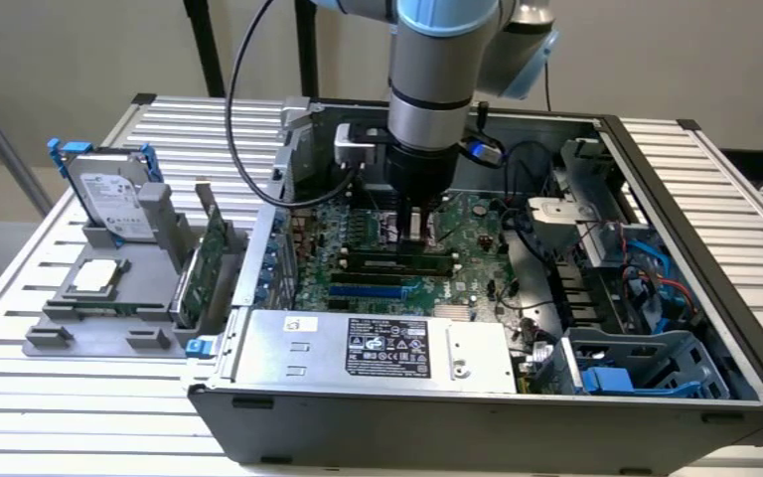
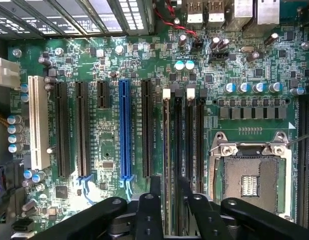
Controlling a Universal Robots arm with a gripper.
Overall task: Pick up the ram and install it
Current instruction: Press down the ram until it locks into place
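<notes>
Green ram (image 2: 167,165) seated in mobo slot, btwn hand (image 2: 167,192) fingers.

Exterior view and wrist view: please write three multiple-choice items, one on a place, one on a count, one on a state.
1. Where is the hand?
A) over the hard drive
B) over the motherboard inside the case
C) outside the case

2. How many long blue slots has the motherboard?
A) one
B) two
C) three

3. The processor socket is:
A) empty
B) filled
C) under a cooler

Key: 1B, it hangs above the green board; 2A, a single slot is blue; 3A, the socket lies bare.
</notes>
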